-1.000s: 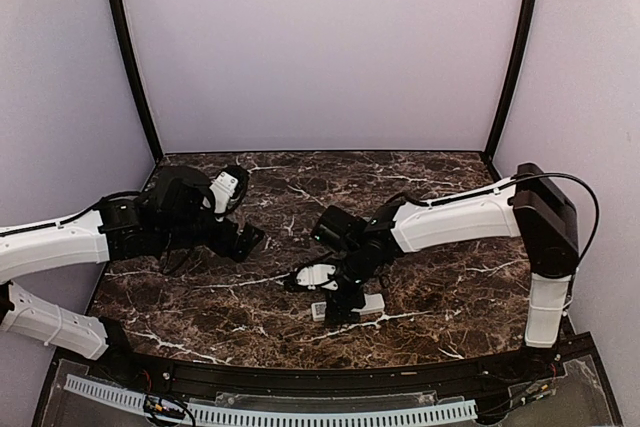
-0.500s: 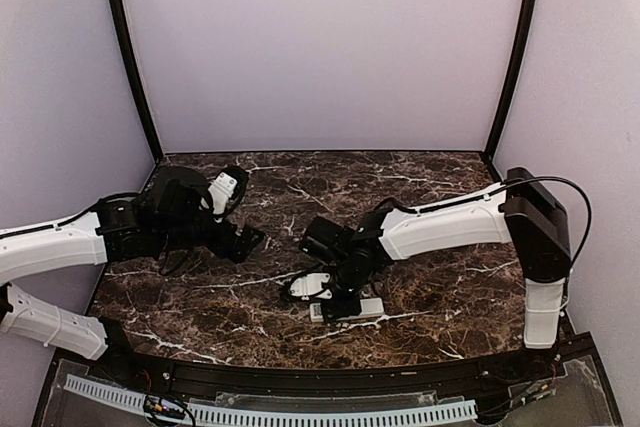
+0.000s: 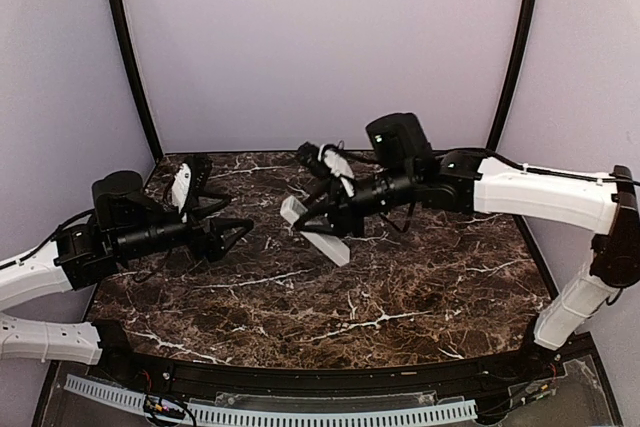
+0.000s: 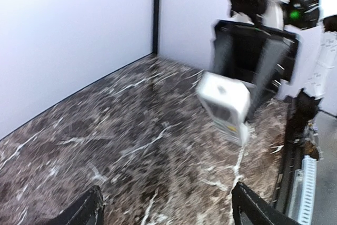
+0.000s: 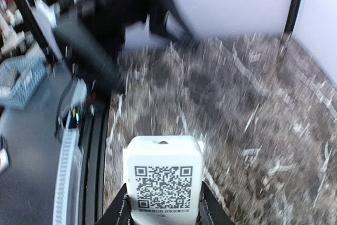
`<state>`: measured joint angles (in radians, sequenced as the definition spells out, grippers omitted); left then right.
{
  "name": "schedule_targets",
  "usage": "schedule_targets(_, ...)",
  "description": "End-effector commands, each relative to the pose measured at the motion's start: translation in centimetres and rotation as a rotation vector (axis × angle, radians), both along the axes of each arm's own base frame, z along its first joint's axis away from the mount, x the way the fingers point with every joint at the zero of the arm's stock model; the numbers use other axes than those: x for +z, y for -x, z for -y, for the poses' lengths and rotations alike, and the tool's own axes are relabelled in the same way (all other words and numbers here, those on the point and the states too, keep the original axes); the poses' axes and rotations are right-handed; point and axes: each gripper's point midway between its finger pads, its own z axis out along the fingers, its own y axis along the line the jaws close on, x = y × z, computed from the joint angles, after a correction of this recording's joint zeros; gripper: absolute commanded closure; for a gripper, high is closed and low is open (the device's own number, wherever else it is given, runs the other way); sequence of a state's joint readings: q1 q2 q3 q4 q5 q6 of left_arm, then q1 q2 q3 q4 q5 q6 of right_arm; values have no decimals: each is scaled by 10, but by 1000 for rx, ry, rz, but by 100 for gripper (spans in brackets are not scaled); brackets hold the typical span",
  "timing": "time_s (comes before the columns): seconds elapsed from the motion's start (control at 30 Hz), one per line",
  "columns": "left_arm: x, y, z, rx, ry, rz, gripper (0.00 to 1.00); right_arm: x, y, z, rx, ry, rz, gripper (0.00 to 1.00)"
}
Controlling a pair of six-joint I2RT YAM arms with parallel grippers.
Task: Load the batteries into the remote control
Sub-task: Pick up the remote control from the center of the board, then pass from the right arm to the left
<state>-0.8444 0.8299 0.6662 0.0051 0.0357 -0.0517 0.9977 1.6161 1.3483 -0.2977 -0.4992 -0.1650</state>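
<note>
The remote control (image 3: 332, 248) is a slim white bar held tilted in the air over the middle of the table. My right gripper (image 3: 330, 223) is shut on it. In the right wrist view the remote control (image 5: 163, 175) stands between my fingers (image 5: 112, 212) with a QR label facing the camera. My left gripper (image 3: 238, 217) is open and empty, to the left of the remote and pointing at it. In the left wrist view the remote control (image 4: 224, 106) hangs ahead of my left gripper (image 4: 166, 213), well apart from it. The batteries are out of view.
The dark marble table (image 3: 400, 297) is walled on three sides, with black posts (image 3: 128, 57) at the back corners. A white slotted strip (image 3: 270, 413) runs along the near edge. A blue basket (image 5: 21, 80) sits off the table, seen in the right wrist view.
My right gripper shut on the remote near the table's front middle and lifted it up and toward the back. My left arm swung so its gripper points right, toward the remote.
</note>
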Motion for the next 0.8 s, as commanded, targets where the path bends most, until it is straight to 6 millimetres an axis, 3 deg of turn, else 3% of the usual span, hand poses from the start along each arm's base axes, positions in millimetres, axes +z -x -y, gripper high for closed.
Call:
schedule_targets(0.0, 54, 58, 36, -400, 198, 127, 15, 127, 11, -5, 65, -569, -89, 86)
schedule_targets(0.1, 63, 67, 51, -483, 205, 93, 8, 160, 6, -3, 35, -741, -105, 88)
schedule_targets(0.23, 85, 51, 68, -451, 230, 70, 2, 180, 12, -8, 38, -821, -59, 89)
schedule_targets(0.3, 93, 46, 73, -444, 253, 65, 4, 186, 18, -13, 61, -834, -45, 89)
schedule_targets(0.37, 97, 40, 77, -432, 267, 49, 12, 189, 21, -16, 72, -841, -36, 89)
schedule_targets(0.6, 100, 39, 80, -431, 288, 12, 80, 184, 22, -18, 58, -829, -46, 90)
schedule_targets(0.7, 98, 37, 77, -406, 283, -1, 97, 181, 19, -18, 38, -812, -45, 88)
schedule_targets(0.77, 95, 30, 73, -353, 276, -24, 100, 180, 11, -17, -17, -791, -43, 73)
